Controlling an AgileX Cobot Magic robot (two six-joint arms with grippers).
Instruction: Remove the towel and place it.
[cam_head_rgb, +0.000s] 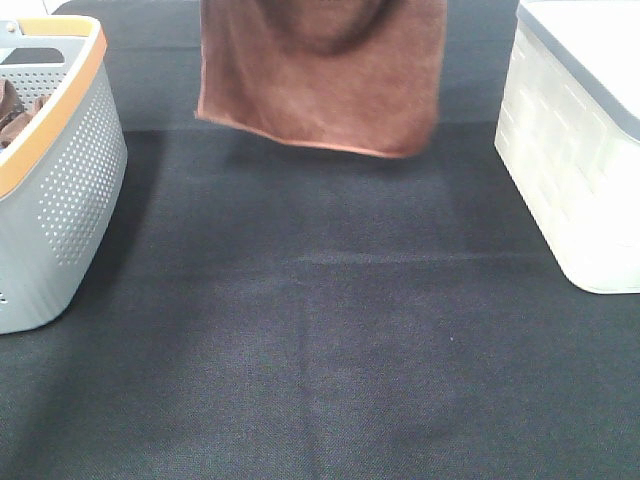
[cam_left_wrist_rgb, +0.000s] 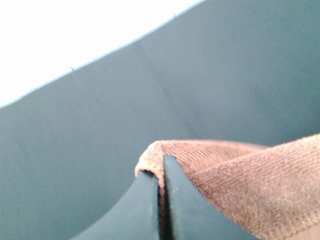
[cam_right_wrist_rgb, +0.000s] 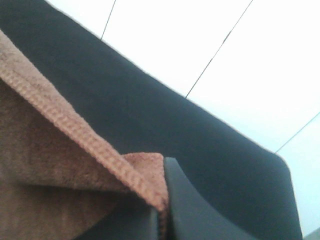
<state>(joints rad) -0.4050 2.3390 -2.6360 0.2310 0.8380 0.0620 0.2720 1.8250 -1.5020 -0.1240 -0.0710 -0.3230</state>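
The reddish-brown towel (cam_head_rgb: 320, 75) hangs in the air at the top middle of the exterior high view, its lower hem well above the black table. Neither arm shows in that view. In the left wrist view my left gripper (cam_left_wrist_rgb: 161, 172) is shut on one corner of the towel (cam_left_wrist_rgb: 240, 185), the cloth pinched between its dark fingers. In the right wrist view my right gripper (cam_right_wrist_rgb: 162, 200) is shut on another corner of the towel (cam_right_wrist_rgb: 60, 150), where the stitched hem runs into the jaws.
A grey perforated basket (cam_head_rgb: 70, 170) with an orange rim stands at the left edge, brown cloth inside it. A white lidded bin (cam_head_rgb: 580, 170) stands at the right edge. The black table (cam_head_rgb: 320, 340) spreads between them.
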